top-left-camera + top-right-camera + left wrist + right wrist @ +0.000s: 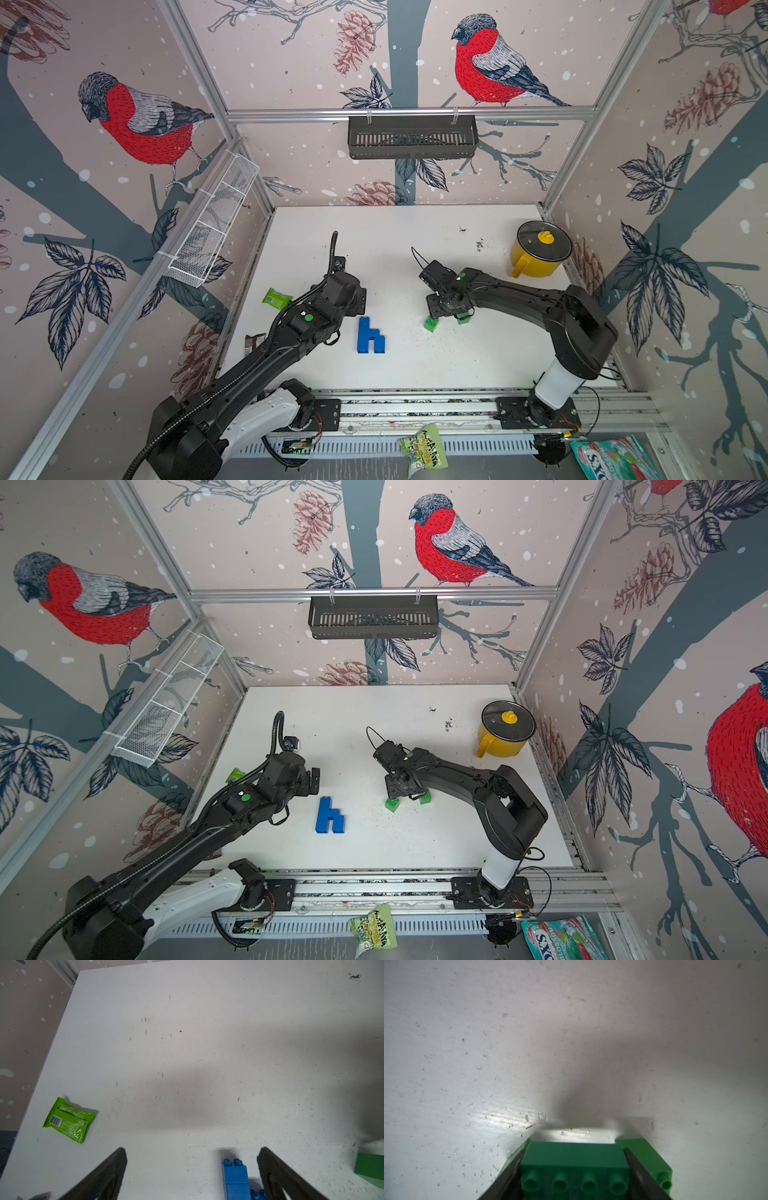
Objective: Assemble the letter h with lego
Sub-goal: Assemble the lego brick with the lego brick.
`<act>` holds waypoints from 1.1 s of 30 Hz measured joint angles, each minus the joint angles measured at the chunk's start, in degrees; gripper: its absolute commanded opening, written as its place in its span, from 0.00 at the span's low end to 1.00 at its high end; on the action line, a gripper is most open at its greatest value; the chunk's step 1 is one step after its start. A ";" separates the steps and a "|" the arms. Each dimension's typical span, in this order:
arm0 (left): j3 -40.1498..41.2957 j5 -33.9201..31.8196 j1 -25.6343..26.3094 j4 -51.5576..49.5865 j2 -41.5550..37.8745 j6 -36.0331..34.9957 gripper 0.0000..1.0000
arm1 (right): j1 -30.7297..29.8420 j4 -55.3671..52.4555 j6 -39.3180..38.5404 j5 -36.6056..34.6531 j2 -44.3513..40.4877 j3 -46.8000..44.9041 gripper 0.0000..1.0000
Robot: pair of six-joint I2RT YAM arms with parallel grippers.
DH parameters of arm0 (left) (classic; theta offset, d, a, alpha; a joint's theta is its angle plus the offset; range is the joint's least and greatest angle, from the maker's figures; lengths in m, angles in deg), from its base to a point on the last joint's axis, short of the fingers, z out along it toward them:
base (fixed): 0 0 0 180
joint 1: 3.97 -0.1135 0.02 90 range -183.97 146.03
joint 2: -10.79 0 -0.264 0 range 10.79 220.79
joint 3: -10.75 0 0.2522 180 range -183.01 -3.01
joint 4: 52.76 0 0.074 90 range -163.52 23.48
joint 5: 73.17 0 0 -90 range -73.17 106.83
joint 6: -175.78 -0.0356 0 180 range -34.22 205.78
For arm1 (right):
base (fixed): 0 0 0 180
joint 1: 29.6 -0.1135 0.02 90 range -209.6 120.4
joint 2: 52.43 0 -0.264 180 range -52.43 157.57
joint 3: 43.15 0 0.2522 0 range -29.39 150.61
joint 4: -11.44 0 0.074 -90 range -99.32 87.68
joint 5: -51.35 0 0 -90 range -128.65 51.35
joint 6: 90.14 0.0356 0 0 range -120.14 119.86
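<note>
- The blue h (370, 337) is laid flat on the bench (415, 249), towards the front edge and between the two arms; it is seen in both top views.
- The left fingers (108, 1176) are spread wide and nothing is gripped. In the left wrist view the tip of the h's stem is seen on the bench between them, closer to one finger.
- The right fingers (510, 1178) are clamped on a long dark-green brick (574, 1157), four studs of which are turned towards the wrist camera.
- Light-green bricks (648, 1155) are seen against both sides of it; whether they are joined to it cannot be told.
- In both top views green bricks are seen sticking out from under the right fingers, to the right of the h and apart from it.
- A green packet (68, 1120) is laid near the bench's left edge.
- A lidded yellow pot (540, 255) is stood at the far right corner.
</note>
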 measured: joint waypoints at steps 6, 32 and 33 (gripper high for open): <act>0.00 0.04 0.00 0.00 0.02 -0.02 0.98 | -1.70 -1.03 1.09 0.04 -0.81 -0.46 0.00; 0.00 0.24 0.00 0.00 0.07 -0.02 0.98 | -8.07 -3.06 -1.77 6.16 -5.42 0.98 0.00; 0.00 0.24 0.00 0.00 0.07 -0.02 0.98 | -8.39 -3.34 -2.62 6.23 -4.87 1.42 0.00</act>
